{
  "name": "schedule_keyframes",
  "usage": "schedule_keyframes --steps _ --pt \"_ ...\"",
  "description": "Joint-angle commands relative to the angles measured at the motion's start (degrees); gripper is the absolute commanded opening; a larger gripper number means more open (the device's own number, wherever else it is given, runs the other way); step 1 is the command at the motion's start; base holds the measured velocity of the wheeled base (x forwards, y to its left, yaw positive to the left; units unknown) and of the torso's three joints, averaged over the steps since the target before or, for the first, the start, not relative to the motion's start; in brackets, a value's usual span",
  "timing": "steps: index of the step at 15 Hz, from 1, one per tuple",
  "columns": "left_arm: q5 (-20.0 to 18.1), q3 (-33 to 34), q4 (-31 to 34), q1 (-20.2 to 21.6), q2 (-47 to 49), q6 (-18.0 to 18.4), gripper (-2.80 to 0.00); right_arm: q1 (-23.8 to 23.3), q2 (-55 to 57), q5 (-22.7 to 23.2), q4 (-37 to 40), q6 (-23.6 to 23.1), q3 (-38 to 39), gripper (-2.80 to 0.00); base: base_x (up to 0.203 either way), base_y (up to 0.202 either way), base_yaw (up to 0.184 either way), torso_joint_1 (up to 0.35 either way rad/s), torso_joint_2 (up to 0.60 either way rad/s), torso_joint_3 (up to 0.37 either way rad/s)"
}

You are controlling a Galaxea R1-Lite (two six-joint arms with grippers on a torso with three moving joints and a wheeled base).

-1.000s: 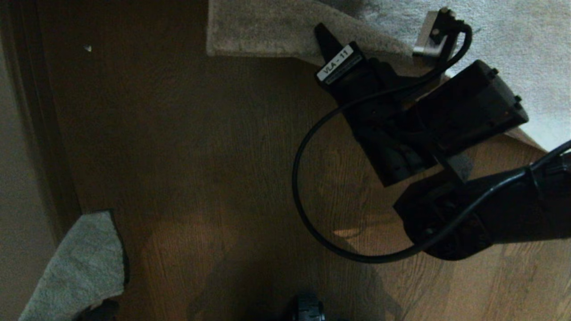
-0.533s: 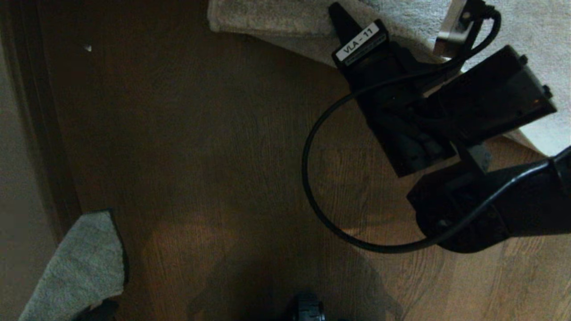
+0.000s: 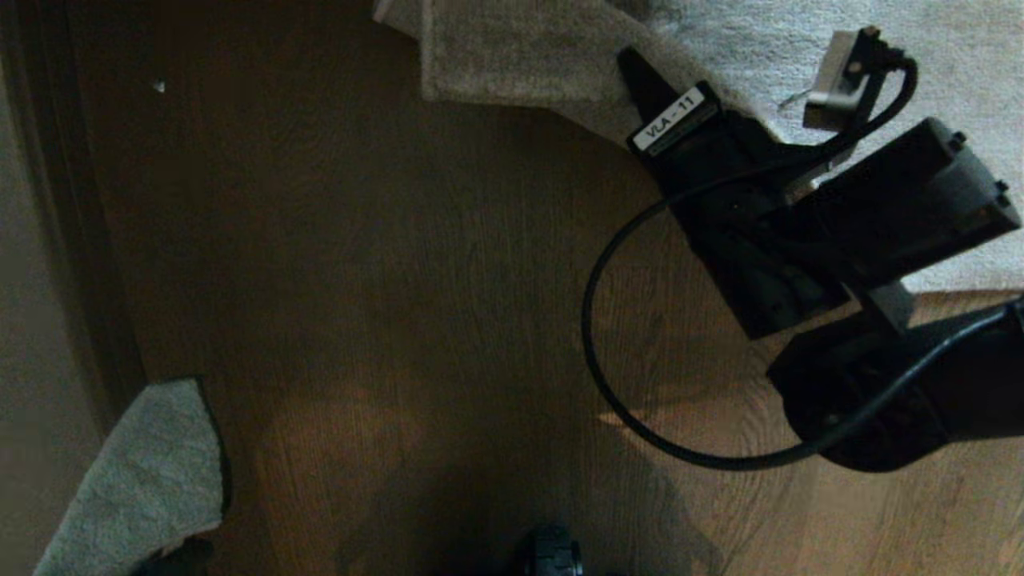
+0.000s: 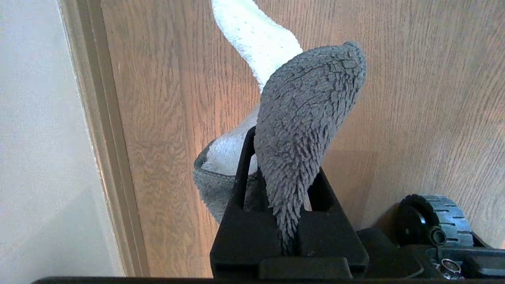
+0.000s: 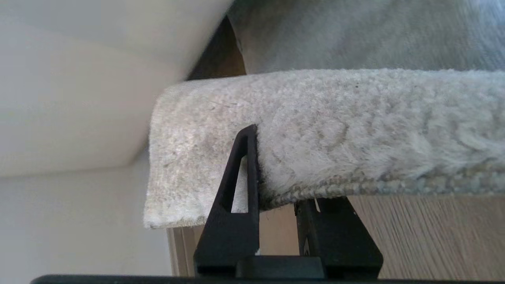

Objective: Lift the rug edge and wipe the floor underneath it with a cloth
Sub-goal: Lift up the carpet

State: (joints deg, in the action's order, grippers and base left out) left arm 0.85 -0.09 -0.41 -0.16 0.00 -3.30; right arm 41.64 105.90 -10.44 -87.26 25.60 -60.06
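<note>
My right gripper point(image 3: 650, 90) is shut on the rug edge point(image 3: 520, 60), near the corner of the pale plush rug, at the top of the head view. In the right wrist view the rug edge point(image 5: 335, 130) is pinched between the jaws of the right gripper point(image 5: 276, 185) and hangs above the floor point(image 5: 442, 236). The other finger is hidden under the pile. The brown wood floor point(image 3: 384, 272) is bare below the lifted corner. My left gripper point(image 4: 284, 169) is parked low on the left, shut on the grey terry cloth point(image 4: 307, 118), which shows in the head view as the cloth point(image 3: 144, 472).
A wall and baseboard point(image 3: 56, 240) run along the left side. A black cable point(image 3: 596, 360) loops from the right wrist over the floor. A base wheel point(image 4: 434, 221) sits beside the left gripper, and a wheel point(image 3: 548, 556) shows at the bottom edge.
The right gripper has carried the rug corner to the right, away from the wall, baring more floor beside it. The left arm and cloth have not moved.
</note>
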Motion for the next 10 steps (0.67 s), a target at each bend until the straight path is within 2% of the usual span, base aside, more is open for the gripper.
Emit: schedule_keyframes --steps 1,6,10 --pt "0.0 0.0 0.0 0.0 0.0 0.0 -2.80 -0.1 -2.6 -0.3 -2.7 0.1 1.7 -2.80 0.000 0.000 0.000 0.000 0.00 0.000" --pt "0.0 0.0 -0.1 0.0 0.0 0.0 -2.80 -3.6 -3.1 -0.2 -2.7 -0.7 1.1 -2.80 0.000 0.000 0.000 0.000 0.00 0.000" --pt "0.0 0.0 0.0 0.0 0.0 0.0 -2.80 -4.5 -3.9 0.0 -2.7 -0.7 -1.4 -2.80 0.000 0.000 0.000 0.000 0.00 0.000"
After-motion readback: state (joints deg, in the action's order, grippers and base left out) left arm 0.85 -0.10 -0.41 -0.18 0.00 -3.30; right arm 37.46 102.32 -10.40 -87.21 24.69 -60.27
